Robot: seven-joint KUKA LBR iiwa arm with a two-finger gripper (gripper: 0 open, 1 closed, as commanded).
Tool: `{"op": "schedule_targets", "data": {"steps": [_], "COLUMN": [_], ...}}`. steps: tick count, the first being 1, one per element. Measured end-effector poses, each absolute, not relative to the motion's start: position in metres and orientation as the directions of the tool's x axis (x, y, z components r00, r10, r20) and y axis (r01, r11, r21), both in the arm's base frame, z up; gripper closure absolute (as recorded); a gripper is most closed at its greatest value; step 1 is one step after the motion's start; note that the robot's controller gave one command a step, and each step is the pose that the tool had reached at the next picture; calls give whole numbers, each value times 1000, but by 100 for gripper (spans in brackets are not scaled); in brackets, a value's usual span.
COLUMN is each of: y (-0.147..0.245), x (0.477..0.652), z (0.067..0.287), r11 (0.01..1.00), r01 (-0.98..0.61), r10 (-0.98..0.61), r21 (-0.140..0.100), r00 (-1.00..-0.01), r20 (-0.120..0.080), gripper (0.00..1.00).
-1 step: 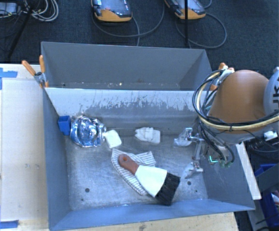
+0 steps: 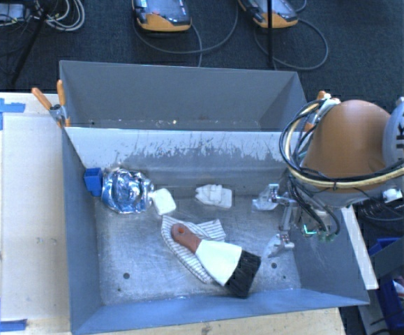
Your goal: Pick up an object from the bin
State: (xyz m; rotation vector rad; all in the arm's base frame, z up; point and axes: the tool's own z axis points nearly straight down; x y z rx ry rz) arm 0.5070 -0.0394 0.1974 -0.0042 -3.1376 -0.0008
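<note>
Bright, even light falls from above. The far wall of the bin (image 2: 181,149) catches a pale glare, and the crumpled clear bottle (image 2: 126,190) glints; shadows are soft.

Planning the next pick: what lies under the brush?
A striped cloth lies under the brush, showing beside its brown handle. What the white head covers cannot be seen.

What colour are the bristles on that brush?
Black; the brush shows best in the camera view, near the bin's front.

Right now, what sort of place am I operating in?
Probably a robotics lab's bin-picking station: a grey metal bin of loose things like a brush, cabled devices on carpet behind.
</note>
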Motion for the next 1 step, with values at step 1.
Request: {"op": "schedule_targets", "data": {"steps": [1], "y": [-38], "x": [504], "z": [196], "r11": [999], "r01": [-32], "r10": [-32], "r21": [0], "r00": [-999], "r20": [-1], "gripper": [0]}}
